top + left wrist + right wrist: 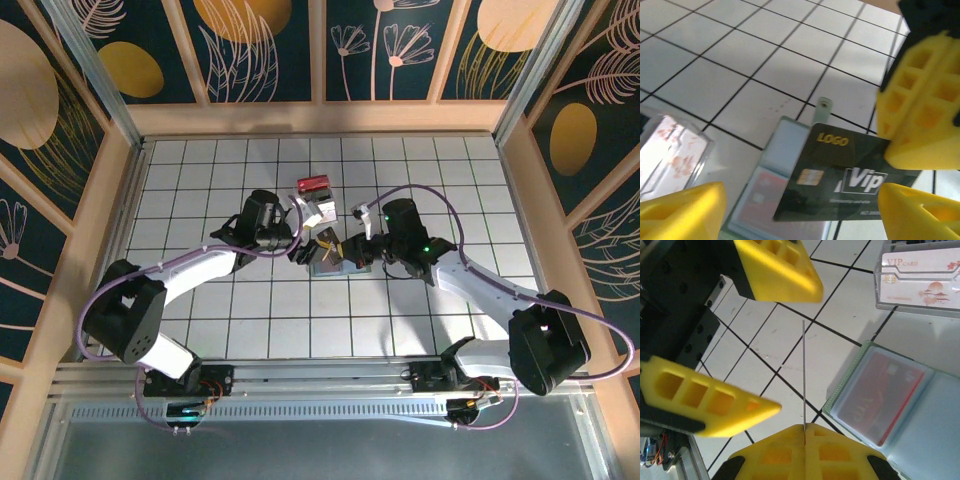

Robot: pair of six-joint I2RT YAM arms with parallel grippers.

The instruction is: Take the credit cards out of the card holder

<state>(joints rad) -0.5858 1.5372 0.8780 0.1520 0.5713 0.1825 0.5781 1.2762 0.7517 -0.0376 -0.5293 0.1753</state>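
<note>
The left arm (pixel 190 268) and the right arm (pixel 480 285) have white shells with black joints, and a lilac cable (pixel 82 318) loops along each of them. The left pincer (pixel 800 210) and the right pincer (pixel 805 432) carry bright yellow fingers (pixel 682 210), wedge-shaped with square hollow cells, each on a black block (pixel 675 305) with small holes.

In my left wrist view the dark card (pixel 840 185) covers much of the holder (pixel 782 145), and the red card (pixel 757 202) beneath is blurred. From my right wrist the dark card is edge-on, face unseen. The box (pixel 920 290) is cut off at the top edge.
</note>
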